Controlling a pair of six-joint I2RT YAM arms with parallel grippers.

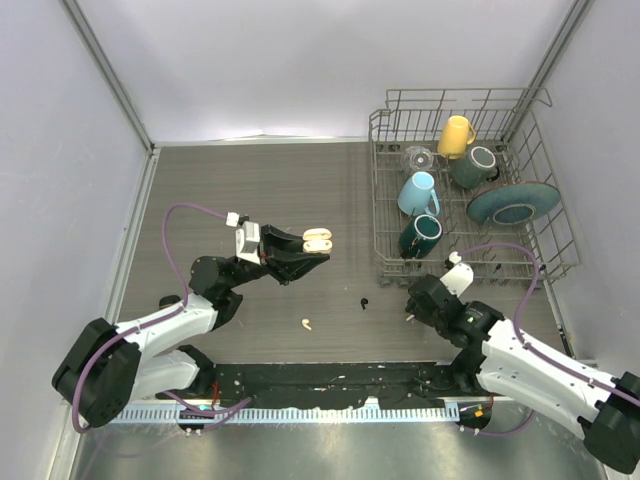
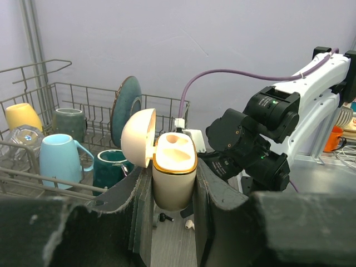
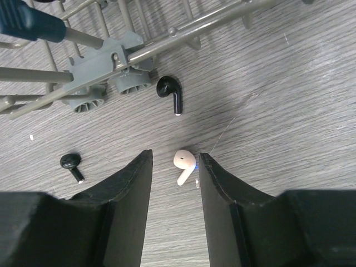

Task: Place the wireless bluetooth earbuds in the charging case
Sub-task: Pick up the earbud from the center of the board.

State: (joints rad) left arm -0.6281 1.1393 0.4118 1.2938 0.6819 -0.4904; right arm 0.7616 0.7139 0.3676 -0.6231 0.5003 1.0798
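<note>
Closest to the near edge of the table [image 1: 220,180] lay a white earbud [image 1: 306,324], about midway along that edge and clear of both arms. Just beyond it and to the right, the right gripper [image 3: 175,157] hung low over the wood with its jaws apart. They straddled a second white earbud [image 3: 183,165], which lay flat between them. A gap showed on at least one side, so nothing was clamped.

That bud looked light, hard and glossy, and likely to skid or flip out of a pinch. The rounded head seemed the better place to take it, squarely across, leaving the stem free to drop into a socket. Something so small would probably want a gentle squeeze with the fingertips nearly down on the wood.

A black earbud [image 3: 72,165] lay off toward the table's middle, apart from the jaws. A second black earbud [image 3: 171,93] lay farther out, just beside the plastic feet of the dish rack [image 3: 111,83]. Those feet and the low wires would crowd any reach for it.

Farther in, near the table's middle, the left gripper [image 2: 173,194] was clamped on the body of the charging case [image 2: 174,172]. It held the case off the table, with the lid [image 2: 136,137] hinged open and the cream sockets facing up. The rack, holding mugs and a plate [image 1: 512,203], filled the far right corner, outside the line from jaws to case.
</note>
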